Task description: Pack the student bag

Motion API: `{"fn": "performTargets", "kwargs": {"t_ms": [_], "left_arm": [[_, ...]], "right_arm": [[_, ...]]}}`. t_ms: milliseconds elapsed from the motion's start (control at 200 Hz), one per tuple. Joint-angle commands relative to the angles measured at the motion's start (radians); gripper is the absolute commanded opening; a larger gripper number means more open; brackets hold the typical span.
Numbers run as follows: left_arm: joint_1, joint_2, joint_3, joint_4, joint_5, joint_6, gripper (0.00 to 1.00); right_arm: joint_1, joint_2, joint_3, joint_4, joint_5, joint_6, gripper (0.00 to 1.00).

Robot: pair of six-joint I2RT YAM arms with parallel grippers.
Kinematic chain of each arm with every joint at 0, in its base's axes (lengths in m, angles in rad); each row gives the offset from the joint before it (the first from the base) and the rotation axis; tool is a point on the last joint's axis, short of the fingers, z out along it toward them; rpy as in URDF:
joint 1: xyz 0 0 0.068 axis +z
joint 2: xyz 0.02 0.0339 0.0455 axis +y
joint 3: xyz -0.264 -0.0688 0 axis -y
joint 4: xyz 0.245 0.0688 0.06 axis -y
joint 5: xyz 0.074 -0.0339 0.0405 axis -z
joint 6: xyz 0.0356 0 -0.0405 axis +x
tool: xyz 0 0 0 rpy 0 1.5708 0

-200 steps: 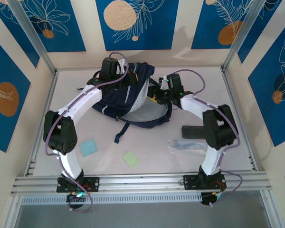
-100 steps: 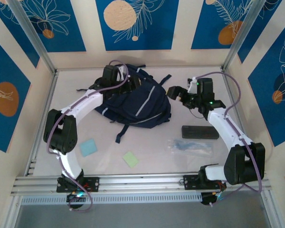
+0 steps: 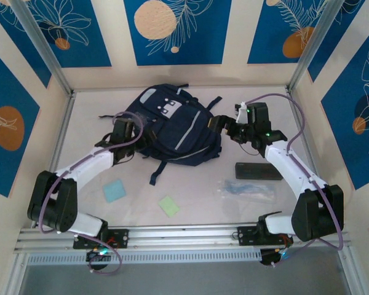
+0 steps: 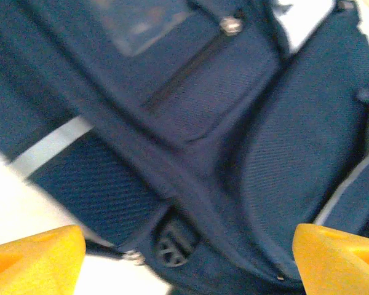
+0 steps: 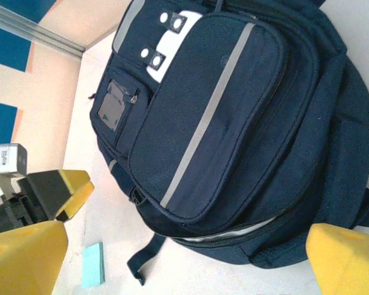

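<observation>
My left gripper (image 3: 138, 134) stands wide and empty at the 9 o'clock edge of the bag (image 3: 175, 126), which lies front-up at 12 o'clock on the counter (image 3: 197, 178), and my right gripper (image 3: 220, 125) stands wide and empty at its 3 o'clock. The blue pad (image 3: 114, 190), green pad (image 3: 169, 205), packet (image 3: 246, 188) and black case (image 3: 258, 171) lie unpacked from 7 to 4 o'clock, so I judge most of the packing is left to do. There is open counter between them and the bag, but the back wall (image 3: 184, 74) sits close behind it.

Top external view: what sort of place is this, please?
Probably a robot lab cell, not a classroom: a white table framed by aluminium rails, blue decorated wall panels around it, and the student bag lying on it.
</observation>
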Motion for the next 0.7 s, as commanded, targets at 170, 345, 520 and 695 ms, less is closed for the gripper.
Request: {"fn": "performTargets", "kwargs": {"t_ms": [170,345,520,695], "left_arm": [[0.019,0.019,-0.087,0.047,-0.187,-0.202,0.85],[0.018,0.11,-0.096,0.179,-0.209,-0.321,0.78],[0.017,0.219,-0.049,0.248,-0.187,-0.358,0.54],[0.007,0.275,-0.036,0.318,-0.122,-0.376,0.17]], "right_arm": [[0.137,0.019,0.021,-0.051,0.099,-0.014,0.99],[0.15,0.01,0.027,-0.06,0.086,-0.01,0.99],[0.166,-0.015,0.033,-0.085,0.085,-0.008,0.99],[0.23,-0.035,0.017,-0.087,0.082,0.001,0.99]]}}
